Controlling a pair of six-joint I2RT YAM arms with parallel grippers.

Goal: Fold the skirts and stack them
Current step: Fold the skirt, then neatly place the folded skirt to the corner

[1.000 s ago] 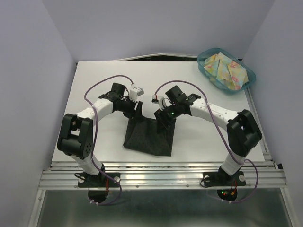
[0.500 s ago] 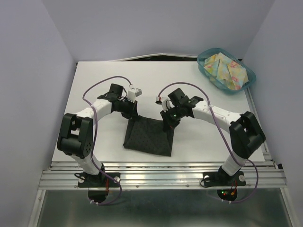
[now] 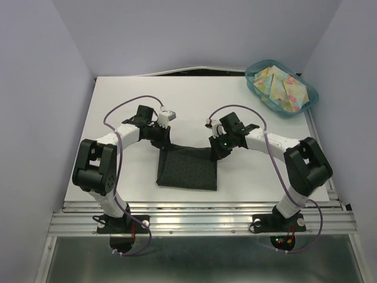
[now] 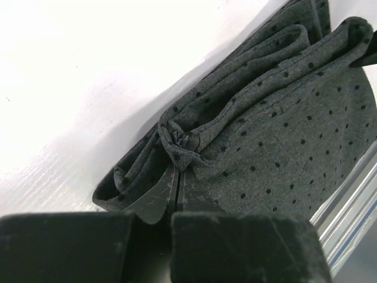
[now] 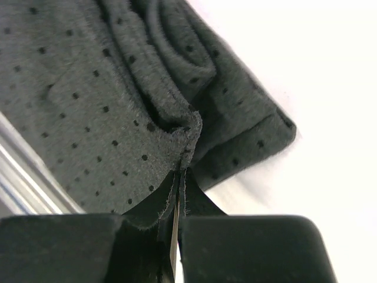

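- Both pinches are clamped on cloth: left gripper (image 3: 163, 140) on the charcoal skirt (image 3: 187, 170) at its far-left corner, right gripper (image 3: 217, 151) at its far-right corner.
- Skirt body lies on the table (image 3: 194, 100) between the arms; floral skirt (image 3: 281, 88) sits in the teal bin (image 3: 314, 96), far right.
- Wrist views show bunched layers in each pinch, so lower level, square the far edge, release together.

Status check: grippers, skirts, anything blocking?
Left gripper shut on dark skirt, far-left corner. Right gripper shut on its far-right corner. Floral skirt in teal bin. Nothing in the way.
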